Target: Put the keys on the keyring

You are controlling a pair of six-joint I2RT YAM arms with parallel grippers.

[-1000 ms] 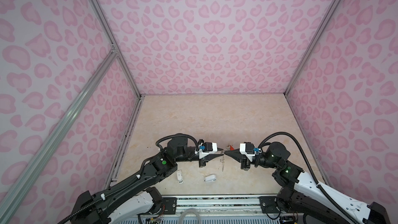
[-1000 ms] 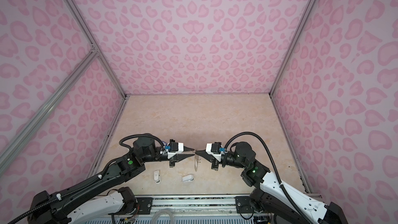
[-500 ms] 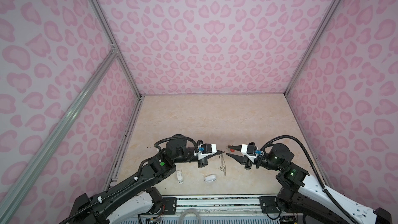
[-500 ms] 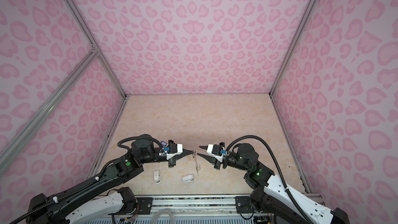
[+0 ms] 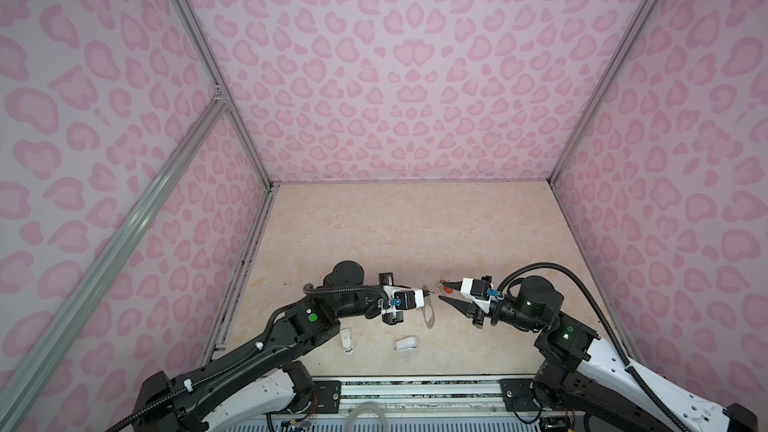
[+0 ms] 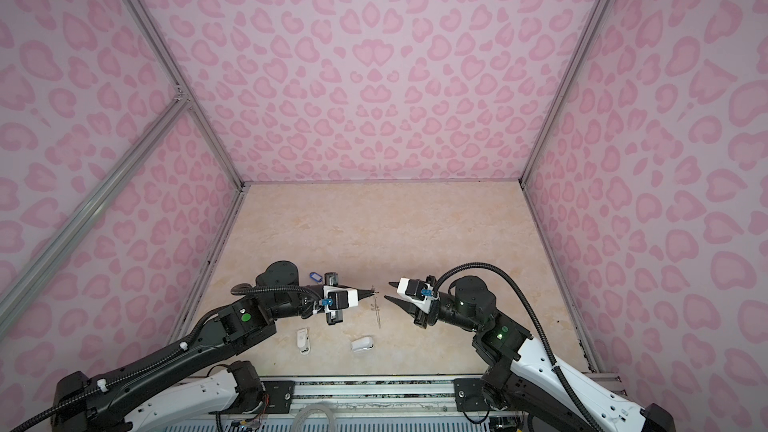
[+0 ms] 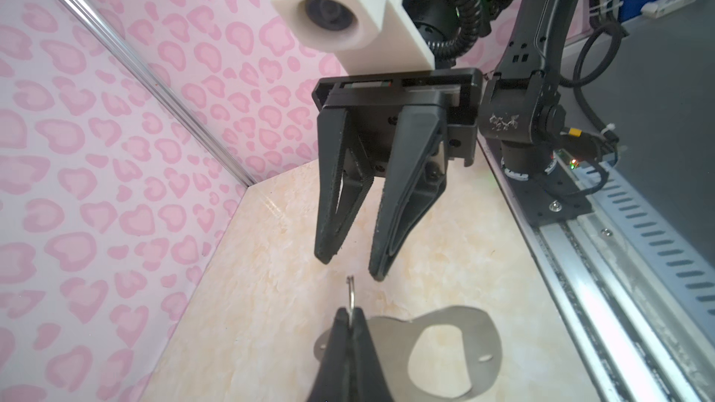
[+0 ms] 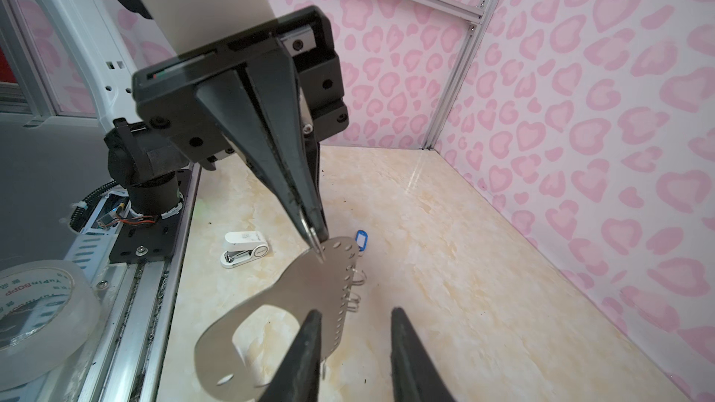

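The keyring, a flat grey plate with an oval cutout, hangs edge-on in the top right view and at a slant in the top left view. My left gripper is shut on one of its small wire rings, which pokes out past the tips. My right gripper is open and empty, a short way off and facing the left one. The orange-tagged key lies on the table under the right fingers. The blue-tagged key lies on the table beyond the left arm.
Two small white plastic objects lie near the table's front edge. A roll of clear tape sits on the front rail. Pink patterned walls close in the left, right and back sides.
The right gripper has opened and drawn back to the right, away from the keyring. The left gripper has shut on the wire ring, so the plate now hangs from it alone.
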